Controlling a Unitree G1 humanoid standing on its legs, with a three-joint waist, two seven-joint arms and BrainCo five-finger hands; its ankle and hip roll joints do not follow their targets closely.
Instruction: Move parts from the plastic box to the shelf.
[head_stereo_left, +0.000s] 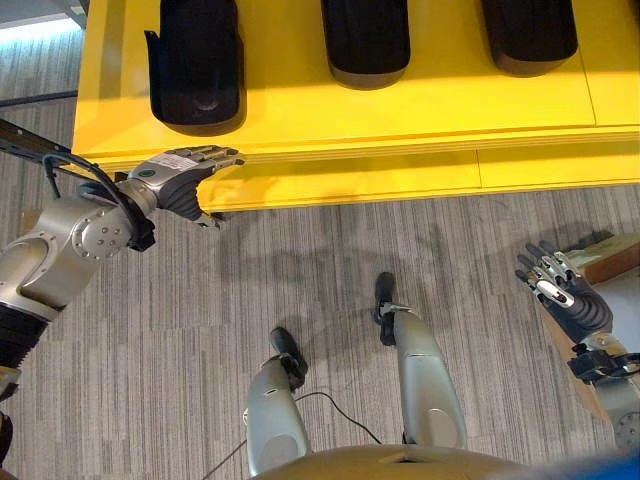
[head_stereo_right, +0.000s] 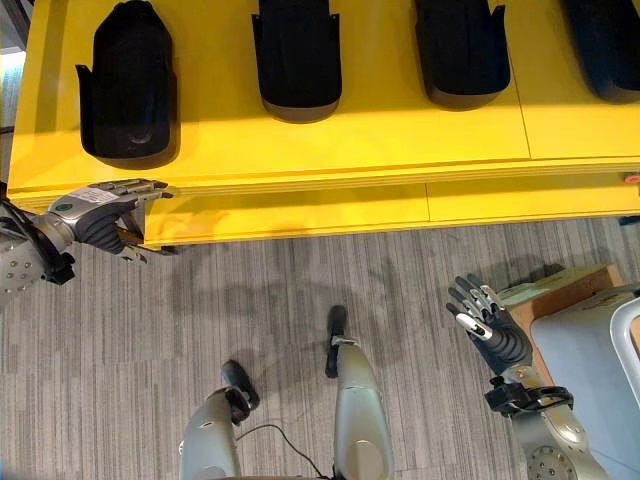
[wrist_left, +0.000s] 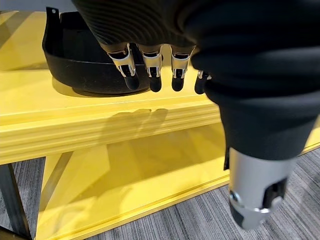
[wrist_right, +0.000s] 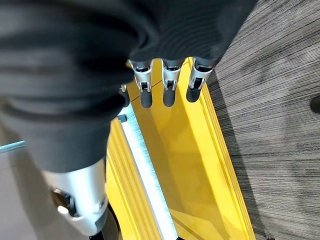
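Several black moulded parts lie in a row on the yellow shelf (head_stereo_right: 350, 140); the leftmost part (head_stereo_right: 128, 82) is nearest my left hand. My left hand (head_stereo_right: 100, 212) hovers at the shelf's front edge, just below that part, fingers straight and holding nothing. In the left wrist view the fingers (wrist_left: 150, 70) point at the black part (wrist_left: 75, 60) without touching it. My right hand (head_stereo_right: 490, 328) hangs open and empty over the carpet at the lower right. Beside it stands a grey plastic box (head_stereo_right: 585, 370); I cannot see what is inside it.
A lower yellow shelf board (wrist_left: 140, 170) runs under the top one. A brown cardboard piece (head_stereo_right: 565, 290) lies next to the grey box. Striped grey carpet (head_stereo_right: 300, 270) stretches between shelf and box.
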